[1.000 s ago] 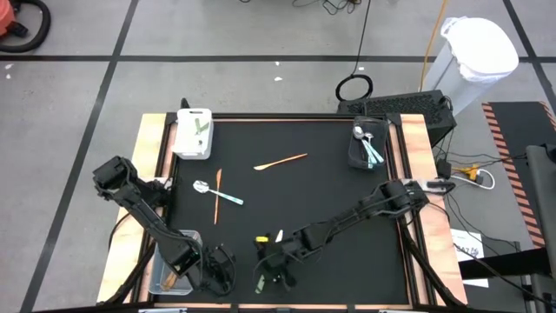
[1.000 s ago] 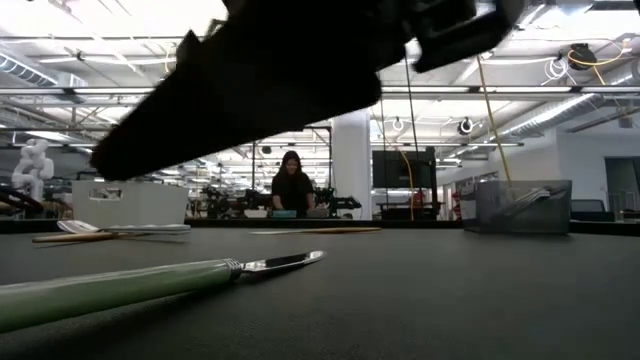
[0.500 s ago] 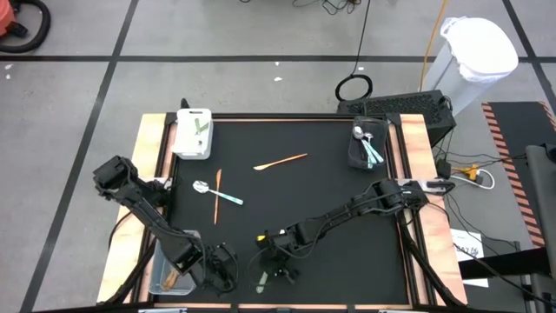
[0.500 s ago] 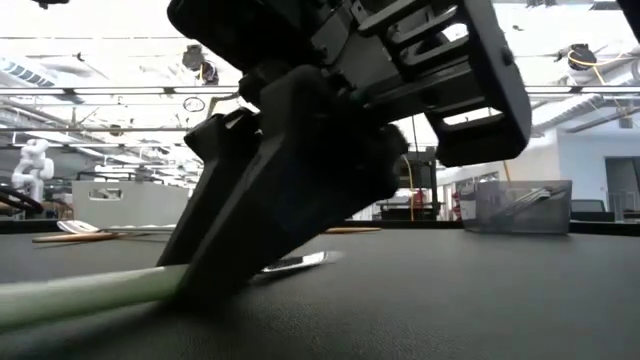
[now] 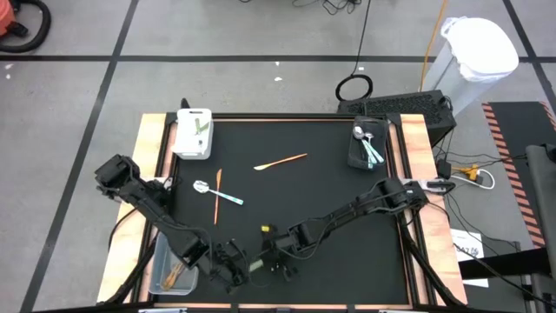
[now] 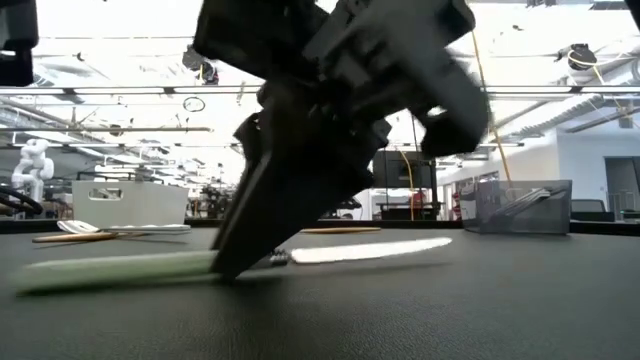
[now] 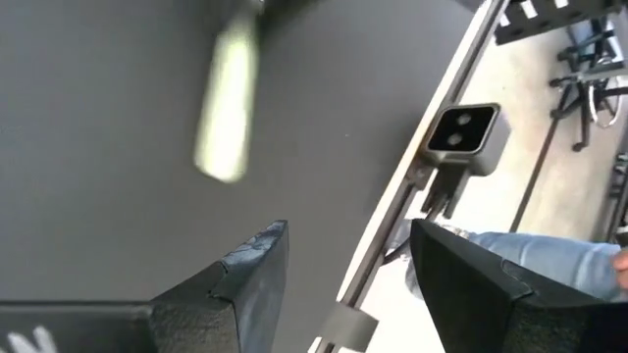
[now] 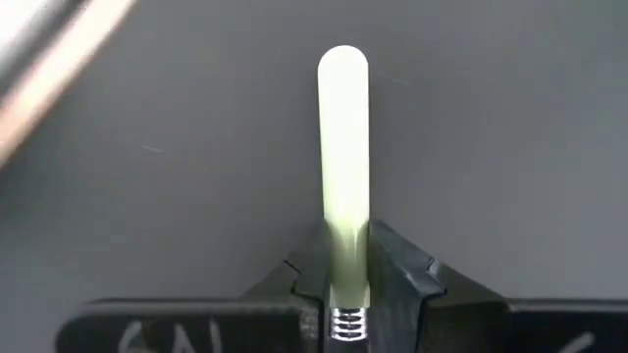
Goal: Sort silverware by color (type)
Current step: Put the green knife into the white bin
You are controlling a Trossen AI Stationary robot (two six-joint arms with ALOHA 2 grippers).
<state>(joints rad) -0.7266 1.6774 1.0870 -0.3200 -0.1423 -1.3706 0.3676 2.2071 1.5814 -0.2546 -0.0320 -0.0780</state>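
A: How will the green-handled knife [image 8: 343, 147] handle?

B: Light, stiff and smooth, I think — best taken at the handle's neck. The right gripper [image 8: 345, 270] pinches it there, at the table's front edge.

A: What changed?

B: The knife has swung round — a moment ago it lay differently. The left gripper [image 7: 343, 284] waits beside it, jaws apart.

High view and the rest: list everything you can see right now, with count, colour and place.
Green-handled knife: one, pale green handle, white blade, near edge, in the right gripper.
Orange utensils: one mid-table, one at left.
Blue-handled spoon: one, crossing that left one.
White bin: one, far left corner, holds green-handled pieces.
Dark bin: one, far right, holds blue-handled silverware.
Clear bin: one, near left, holds orange utensils.
Person: one, in the left wrist view.
Right gripper: jaws clamped on the knife.
Left gripper: jaws open, near edge.
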